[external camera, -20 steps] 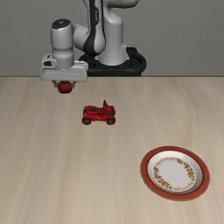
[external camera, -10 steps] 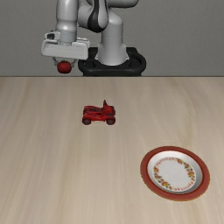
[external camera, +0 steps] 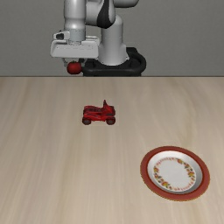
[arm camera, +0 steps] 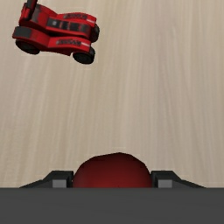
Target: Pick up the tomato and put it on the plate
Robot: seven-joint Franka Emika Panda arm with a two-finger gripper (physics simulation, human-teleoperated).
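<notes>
High above the surface [external camera: 44, 166], the tomato [external camera: 75, 66] hangs between the fingers of the gripper [external camera: 75, 63], which are closed on it from both sides. It could slip free during the carry (smooth, round skin gives little purchase) or be let go short of the plate [external camera: 149, 171], which lies well apart. It looks small, dark red and domed. A red toy car [external camera: 100, 114] stands roughly between them.

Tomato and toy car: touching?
Apart. The exterior view shows the tomato held up in the gripper, with open space between it and the toy car on the table.
</notes>
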